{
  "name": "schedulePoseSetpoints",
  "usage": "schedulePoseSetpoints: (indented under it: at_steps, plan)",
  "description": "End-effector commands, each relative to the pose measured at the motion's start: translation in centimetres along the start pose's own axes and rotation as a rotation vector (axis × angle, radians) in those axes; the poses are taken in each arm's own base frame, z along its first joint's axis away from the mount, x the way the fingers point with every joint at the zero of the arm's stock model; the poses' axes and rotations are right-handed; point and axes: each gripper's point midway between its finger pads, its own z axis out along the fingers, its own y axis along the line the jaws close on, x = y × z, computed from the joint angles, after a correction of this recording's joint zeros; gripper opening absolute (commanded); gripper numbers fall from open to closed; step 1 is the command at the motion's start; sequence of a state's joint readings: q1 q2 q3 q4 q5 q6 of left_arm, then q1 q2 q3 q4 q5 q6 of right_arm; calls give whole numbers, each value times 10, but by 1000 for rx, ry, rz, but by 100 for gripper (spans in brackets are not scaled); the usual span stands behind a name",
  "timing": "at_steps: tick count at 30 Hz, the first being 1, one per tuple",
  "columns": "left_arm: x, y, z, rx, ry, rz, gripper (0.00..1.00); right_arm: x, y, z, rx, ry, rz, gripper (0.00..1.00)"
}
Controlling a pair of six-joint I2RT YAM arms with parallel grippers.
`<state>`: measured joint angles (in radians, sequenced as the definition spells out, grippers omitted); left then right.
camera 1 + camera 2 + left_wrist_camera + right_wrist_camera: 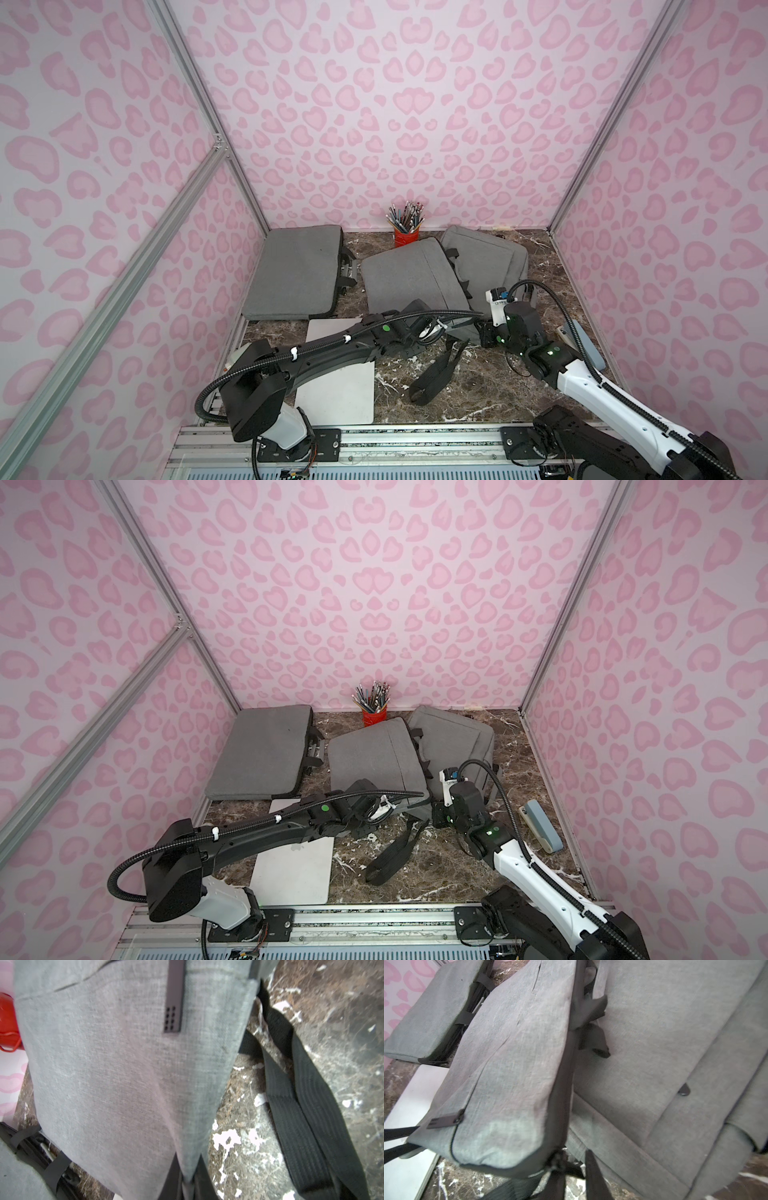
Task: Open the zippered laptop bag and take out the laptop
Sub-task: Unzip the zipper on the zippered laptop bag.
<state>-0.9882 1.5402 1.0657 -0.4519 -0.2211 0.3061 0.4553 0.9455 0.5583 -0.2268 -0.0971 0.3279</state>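
Watching from above here. The laptop bag (pixel 409 274) they're working on is the middle one of three grey bags. Its near end is held up off the marble table (pixel 478 386), with its far end near the red pencil cup (pixel 405 235) and its near corner between the two arms. I can't see the laptop itself, so my guess is it's zipped inside.

The left gripper (pixel 187 1182) is pressed together on the bag's near corner, with a fold of grey cloth pinched between the fingers. The right gripper (pixel 576 1180) sits right at the end of the zipper (pixel 566 1084). Its jaws are a little apart with nothing between them, and the zipper pull (pixel 556 1160) is just beside one finger.

The bag looks like soft woven fabric with some padding — it'll bunch and slide if you tug the zip without pinning it, so clamping that corner makes sense to me. The pull is tiny, so it needs a fingertip pinch and a drag straight along the zip line. The loose black strap (pixel 436 374) lies on the table right there and could snag. I'd expect the laptop to be stiff, smooth and fairly heavy — grab a short edge firmly and slide it out flat. A pale flat slab (pixel 336 390) under the left arm shows how slick those things look.
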Motion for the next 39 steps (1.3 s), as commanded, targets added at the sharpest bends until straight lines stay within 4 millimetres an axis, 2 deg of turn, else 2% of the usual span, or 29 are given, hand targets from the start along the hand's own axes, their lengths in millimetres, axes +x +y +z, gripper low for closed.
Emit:
schedulePoseSetpoints:
  at_steps: [1,6,10,14,16,21,25,27,29,31,35,37,39]
  plan:
    - [13,-7,0,39,60,14,2,-13,-1,-6,24,-18,-39,31]
    - [12,-8,2,46,63,13,2,-34,-3,-18,18,-59,-17,38]
    - [10,-8,1,47,57,8,2,-43,16,-10,-97,-56,-12,48]
    - [9,-8,0,49,57,-5,2,-37,37,8,-220,9,4,59]
    - [10,-8,0,53,58,-11,2,-35,41,17,-240,39,9,61]
    - [9,-11,-1,66,54,-22,4,-26,38,39,-222,141,-7,64]
    - [11,-12,1,67,61,-26,6,-17,46,50,-316,195,37,65]
    - [11,-13,1,73,62,-30,6,-8,40,55,-303,235,60,65]
    - [10,-14,2,82,61,-34,8,-1,35,58,-293,265,59,62]
    - [9,-15,3,88,61,-36,10,0,40,57,-331,265,80,56]
    - [11,-16,6,93,83,-47,16,-1,44,55,-367,263,119,25]
    - [13,-16,5,93,97,-56,23,-1,40,54,-360,251,137,13]
    - [15,-14,2,82,111,-79,29,0,37,53,-347,250,151,8]
